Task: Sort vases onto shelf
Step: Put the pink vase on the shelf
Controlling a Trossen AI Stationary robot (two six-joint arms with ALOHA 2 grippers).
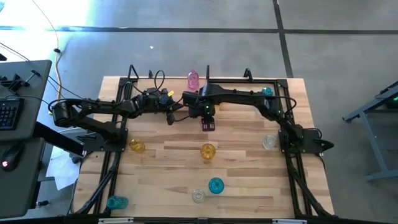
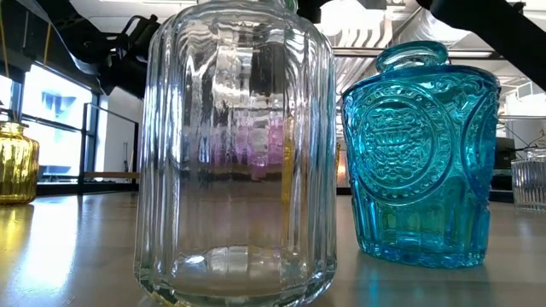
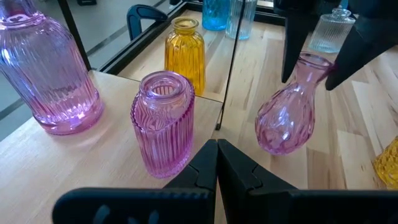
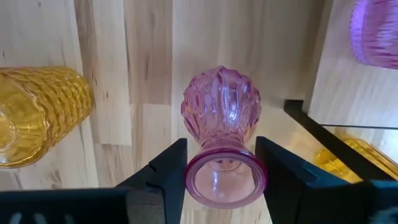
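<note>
My right gripper (image 4: 224, 186) reaches in from the table's right, in front of the shelf (image 3: 93, 155), part open around a pink bulbous vase (image 4: 221, 106) that also shows in the high view (image 1: 207, 124). My left gripper (image 3: 217, 158) is shut and touches nothing; it hovers over the shelf's top board in front of a ribbed pink vase (image 3: 163, 121). That vase and a larger pink vase (image 3: 46, 74) stand on their bases on the board. An amber vase (image 3: 185, 53) stands beyond the board's edge. My right gripper is around the pink vase's narrow neck (image 4: 221, 152), just below the flared rim (image 4: 225, 180). One finger (image 4: 165, 180) is on each side. The fingers come from above, pointing down. The vase (image 3: 289, 112) is below them; whether its base touches the table I cannot tell.
More vases stand on the table: amber ones (image 1: 137, 146) (image 1: 208, 150), clear ones (image 1: 268, 142) (image 1: 198, 196), teal ones (image 1: 216, 185) (image 1: 116, 202). A teal vase (image 1: 267, 91) sits at the shelf's right end. The shelf's black frame edge (image 4: 311, 124) is close beside the bulbous vase.
</note>
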